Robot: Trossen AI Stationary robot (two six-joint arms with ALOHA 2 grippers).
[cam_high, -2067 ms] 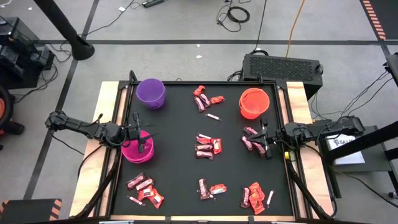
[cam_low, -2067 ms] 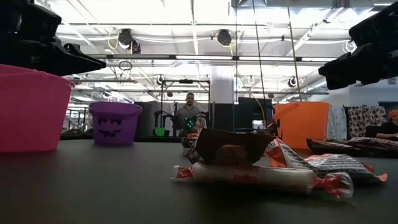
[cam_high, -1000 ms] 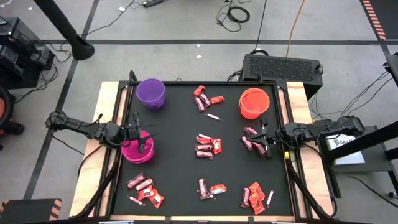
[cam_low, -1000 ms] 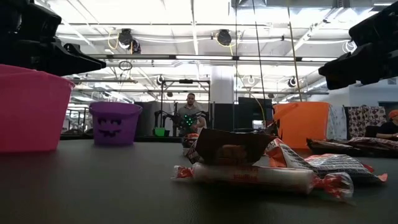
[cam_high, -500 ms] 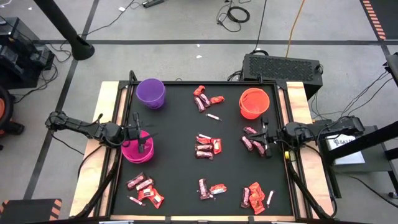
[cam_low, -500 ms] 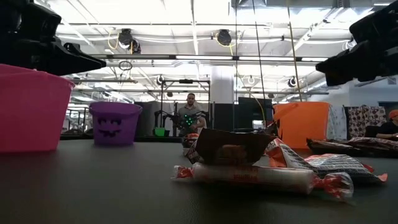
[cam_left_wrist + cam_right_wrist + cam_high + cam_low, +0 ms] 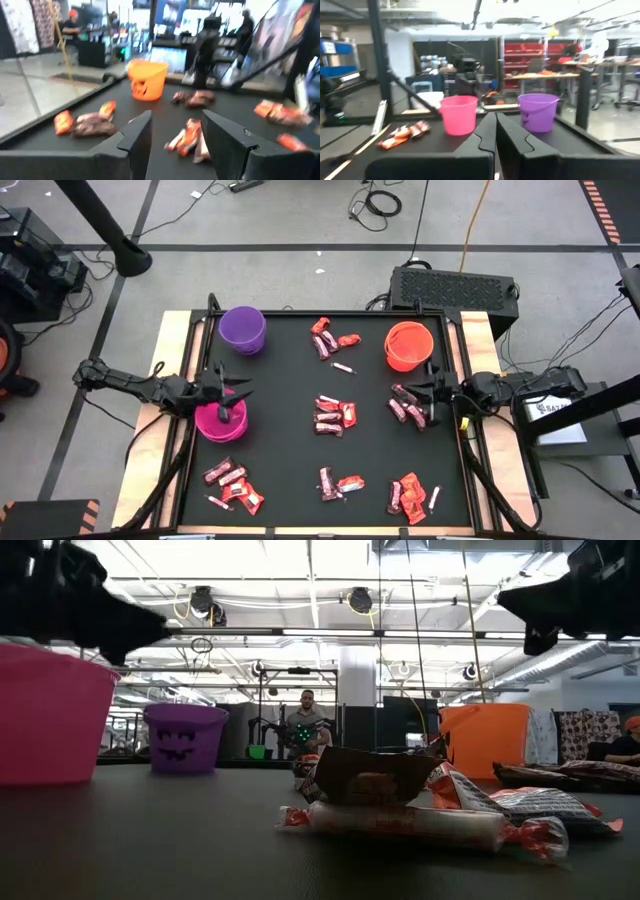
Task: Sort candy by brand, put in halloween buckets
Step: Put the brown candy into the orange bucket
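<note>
Three buckets stand on the black table: purple (image 7: 243, 329) at the far left, pink (image 7: 220, 423) at mid-left, orange (image 7: 408, 345) at the far right. Wrapped candy lies in piles: far centre (image 7: 330, 337), centre (image 7: 332, 415), near left (image 7: 232, 485), near centre (image 7: 338, 483), near right (image 7: 410, 492), and mid-right (image 7: 404, 408). My left gripper (image 7: 232, 388) hangs open and level above the pink bucket's rim, holding nothing (image 7: 175, 125). My right gripper (image 7: 425, 395) is shut and empty (image 7: 495, 120), raised above the mid-right pile.
Raised rails border the table's left (image 7: 190, 430) and right (image 7: 462, 450) sides. Bare black surface lies between the piles and the buckets. A person (image 7: 305, 725) stands in the room beyond the far edge.
My left gripper has rolled about its own pointing line while staying over the pink bucket, still open. My right gripper has tipped its fingers upward and risen a little above the mid-right candy, still shut. No candy or bucket has moved.
</note>
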